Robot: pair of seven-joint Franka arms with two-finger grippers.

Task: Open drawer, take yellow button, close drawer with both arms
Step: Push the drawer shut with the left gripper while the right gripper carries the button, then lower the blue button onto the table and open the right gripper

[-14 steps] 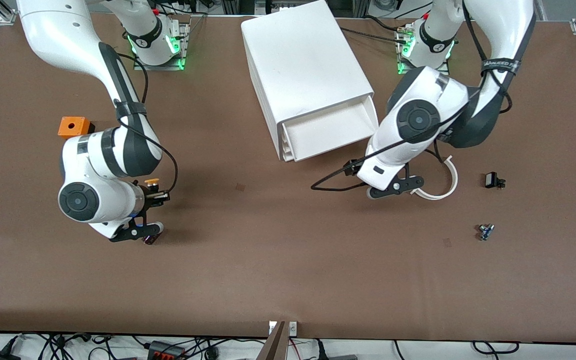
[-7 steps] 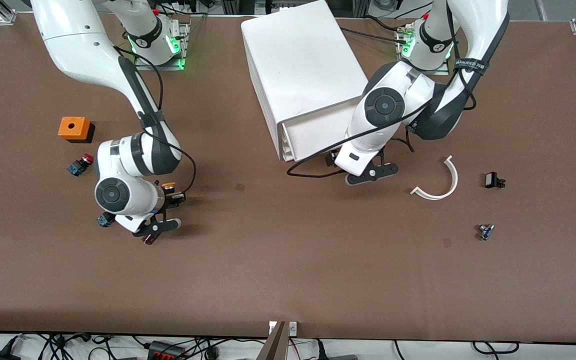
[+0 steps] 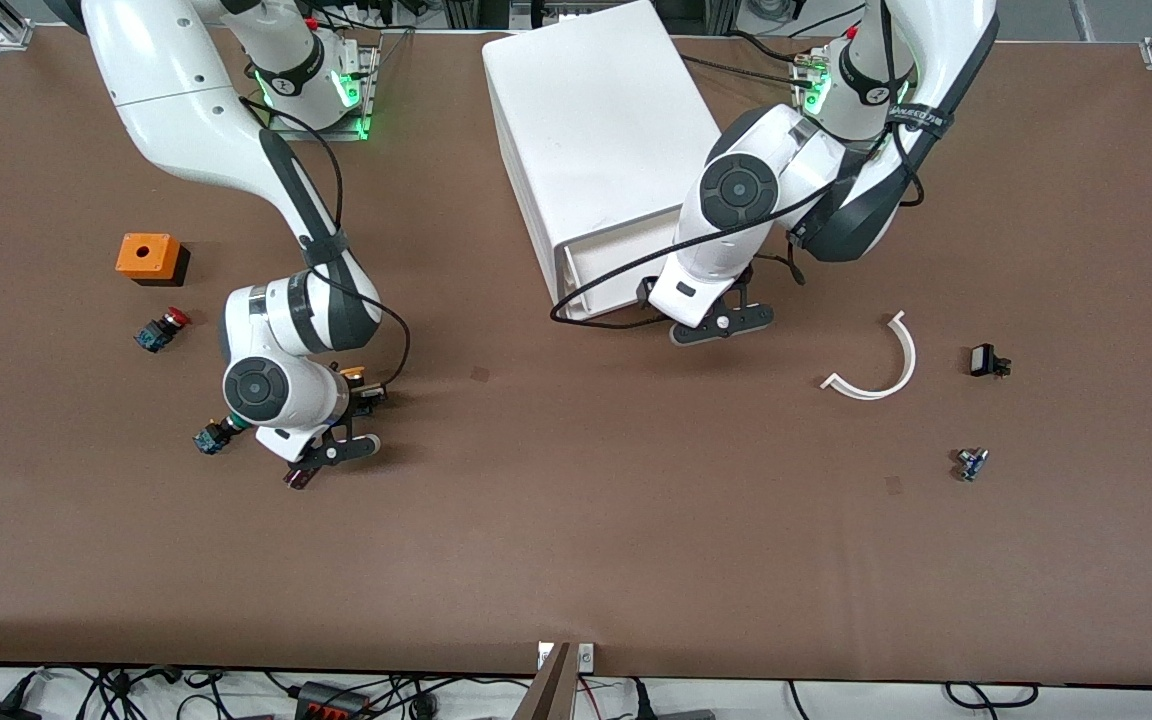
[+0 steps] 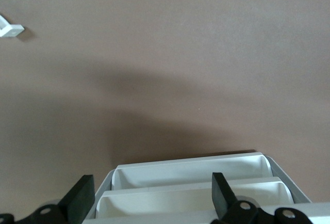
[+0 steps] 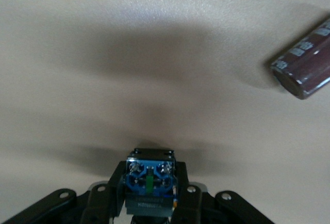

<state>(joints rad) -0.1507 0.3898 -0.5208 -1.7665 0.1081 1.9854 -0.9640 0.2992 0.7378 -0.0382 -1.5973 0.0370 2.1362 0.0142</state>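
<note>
The white cabinet stands at the robots' side of the table, its top drawer pulled out. My left gripper is over the drawer's front edge. In the left wrist view this gripper is open and empty, with white drawer fronts between its fingers. My right gripper is over bare table toward the right arm's end, shut on the button, whose yellow-orange cap shows. The right wrist view shows that gripper clamping the button's blue underside.
An orange box, a red-capped button, a green-capped button and a dark brown piece lie near the right gripper. A white curved strip, a black part and a small blue part lie toward the left arm's end.
My left gripper moved from beside the curved strip to the drawer's front edge. My right gripper carried the button toward the table's middle, uncovering the red-capped and green-capped buttons.
</note>
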